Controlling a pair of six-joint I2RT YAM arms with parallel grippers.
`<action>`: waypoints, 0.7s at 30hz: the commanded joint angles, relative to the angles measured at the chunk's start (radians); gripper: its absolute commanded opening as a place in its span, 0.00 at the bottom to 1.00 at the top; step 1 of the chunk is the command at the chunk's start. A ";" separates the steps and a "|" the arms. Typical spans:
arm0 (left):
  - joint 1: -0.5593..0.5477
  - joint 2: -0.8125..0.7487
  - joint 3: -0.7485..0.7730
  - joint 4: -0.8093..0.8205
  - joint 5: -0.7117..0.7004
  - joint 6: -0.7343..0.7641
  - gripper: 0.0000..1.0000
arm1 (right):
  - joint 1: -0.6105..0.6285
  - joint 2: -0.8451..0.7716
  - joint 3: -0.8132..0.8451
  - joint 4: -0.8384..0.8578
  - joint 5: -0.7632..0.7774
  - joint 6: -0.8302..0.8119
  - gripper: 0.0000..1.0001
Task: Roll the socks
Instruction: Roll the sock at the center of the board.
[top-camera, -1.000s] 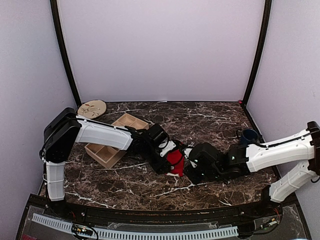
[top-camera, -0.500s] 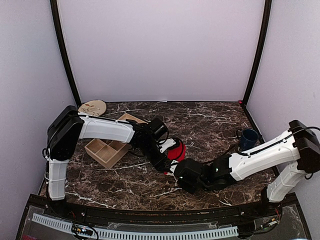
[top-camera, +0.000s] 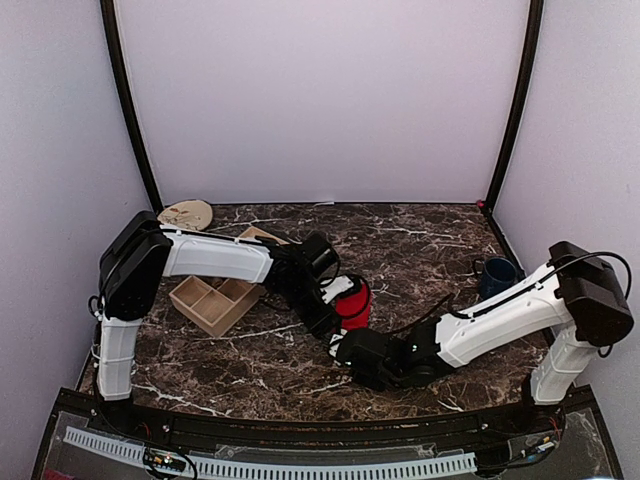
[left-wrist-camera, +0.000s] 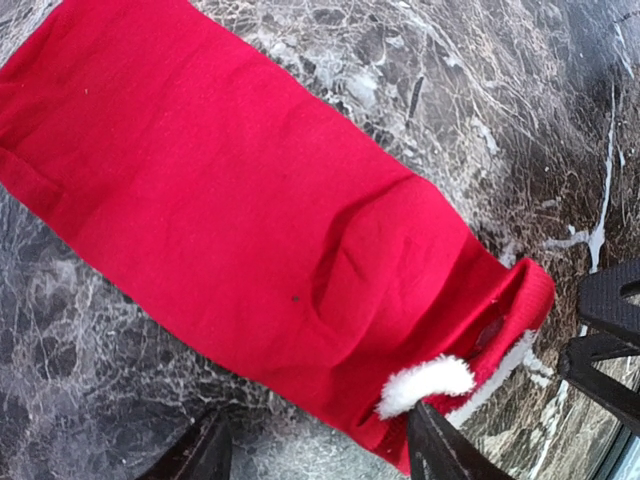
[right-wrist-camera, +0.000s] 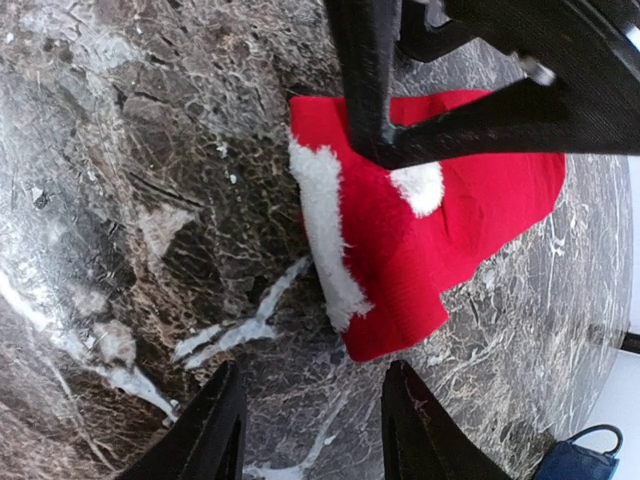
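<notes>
Low centre in the overhead view, the right end effector (right-wrist-camera: 312, 425) hangs with fingers apart over bare surface (right-wrist-camera: 120, 250), just short of the white-trimmed cuff of the red sock (left-wrist-camera: 230, 210). The left end effector (left-wrist-camera: 320, 455), fingers spread, stands over that cuff end. Open marble lies to the right, and the wooden tray (top-camera: 200, 310) sits toward the left.

The left arm (top-camera: 215, 258) and right arm (top-camera: 500, 315) were alike: smooth white tubular shells between bulky black joint housings. By the table's (top-camera: 420, 250) right edge, a thin black cable (top-camera: 612, 259) looped over the right arm's upper joint. The right gripper (right-wrist-camera: 314, 370) had matte-black fingers (right-wrist-camera: 215, 425).
</notes>
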 joint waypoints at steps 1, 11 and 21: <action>-0.011 0.103 -0.029 -0.129 0.037 -0.017 0.62 | 0.001 0.023 0.018 0.048 0.026 -0.048 0.44; -0.011 0.119 -0.027 -0.139 0.035 -0.019 0.61 | -0.062 0.062 0.021 0.078 0.008 -0.120 0.43; -0.011 0.126 -0.022 -0.143 0.039 -0.019 0.61 | -0.115 0.072 0.005 0.085 -0.048 -0.155 0.26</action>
